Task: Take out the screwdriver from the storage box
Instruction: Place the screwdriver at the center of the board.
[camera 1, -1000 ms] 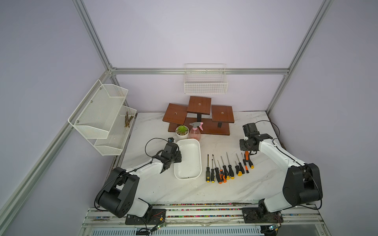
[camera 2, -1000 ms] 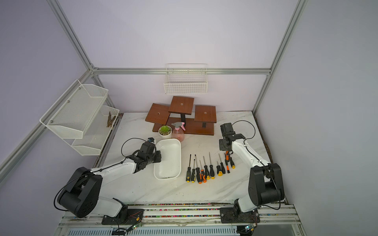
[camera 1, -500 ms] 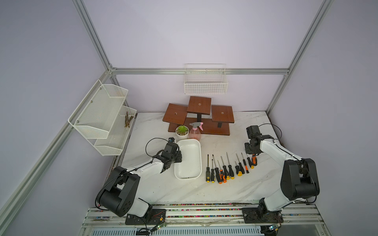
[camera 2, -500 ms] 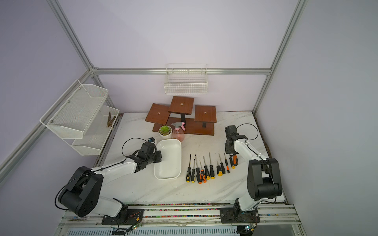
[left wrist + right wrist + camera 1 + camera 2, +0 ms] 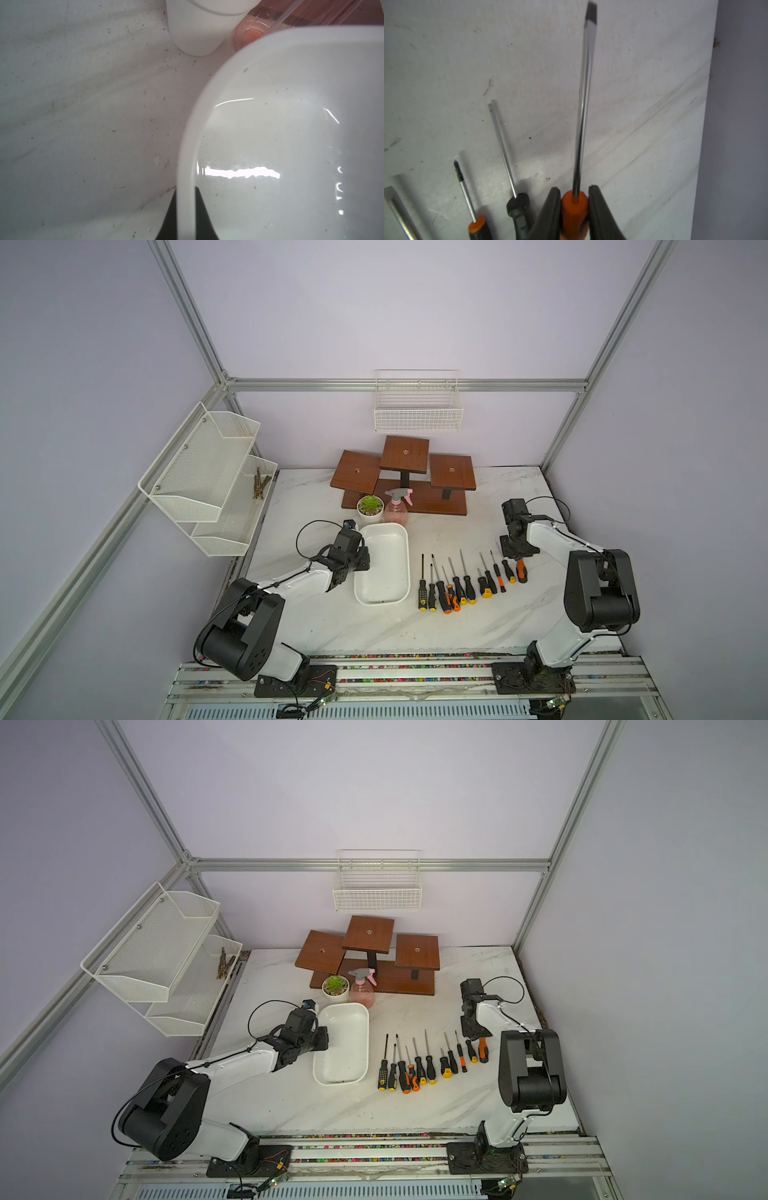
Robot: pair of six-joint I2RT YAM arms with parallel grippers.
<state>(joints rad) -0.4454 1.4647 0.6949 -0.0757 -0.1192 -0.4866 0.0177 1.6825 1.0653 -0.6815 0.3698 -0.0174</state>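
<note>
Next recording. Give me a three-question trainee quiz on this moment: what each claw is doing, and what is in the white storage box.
1. True or false: a screwdriver lies inside the storage box.
2. Pick one. The right claw is shut on: A) the spray bottle, B) the orange-handled screwdriver, C) the plant pot.
3. Fill in the blank: the left claw pinches the storage box by its ____.

Key: 1 false, the box is empty; 2 B; 3 rim.
</note>
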